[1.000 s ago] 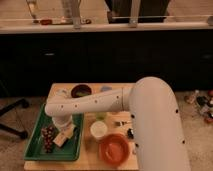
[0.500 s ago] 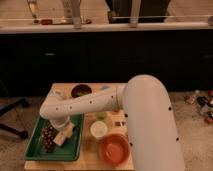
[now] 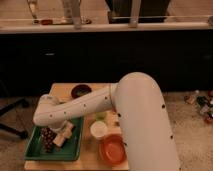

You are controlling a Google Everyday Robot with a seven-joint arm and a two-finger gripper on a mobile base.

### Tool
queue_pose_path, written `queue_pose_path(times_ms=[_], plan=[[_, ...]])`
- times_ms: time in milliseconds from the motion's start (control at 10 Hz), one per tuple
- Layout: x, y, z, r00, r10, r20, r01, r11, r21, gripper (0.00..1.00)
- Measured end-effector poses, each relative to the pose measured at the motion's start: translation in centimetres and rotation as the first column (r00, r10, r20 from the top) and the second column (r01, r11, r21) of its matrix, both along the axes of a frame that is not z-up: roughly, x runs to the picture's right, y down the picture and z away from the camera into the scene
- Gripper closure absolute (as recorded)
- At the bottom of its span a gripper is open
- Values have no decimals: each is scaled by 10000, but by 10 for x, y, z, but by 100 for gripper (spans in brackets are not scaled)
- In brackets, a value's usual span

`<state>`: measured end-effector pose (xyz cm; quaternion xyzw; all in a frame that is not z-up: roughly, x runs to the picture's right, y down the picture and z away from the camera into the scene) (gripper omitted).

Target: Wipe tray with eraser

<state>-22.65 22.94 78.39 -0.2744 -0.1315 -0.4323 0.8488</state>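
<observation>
While the hand [image 3: 56,129] hung low inside the tray [image 3: 37,150], the eraser [image 3: 64,136] lay near the tray's middle. I could not tell if the hand held it. It looked light and stiff; its long sides seemed best to pinch.

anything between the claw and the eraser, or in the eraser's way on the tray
Nothing visible between them: the claw is down at the eraser in the tray. A dark cluster lies on the tray floor just left of the eraser, in its wiping path.
</observation>
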Motion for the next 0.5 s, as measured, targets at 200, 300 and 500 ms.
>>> queue_pose_path(times_ms=[200, 300, 500], plan=[[0, 5, 4, 10000, -16, -28, 15, 9999, -112, 100], [-1, 8, 5, 10000, -13, 2, 13, 9999, -164, 100], [1, 12, 10, 10000, -31, -15, 31, 9997, -259, 100]])
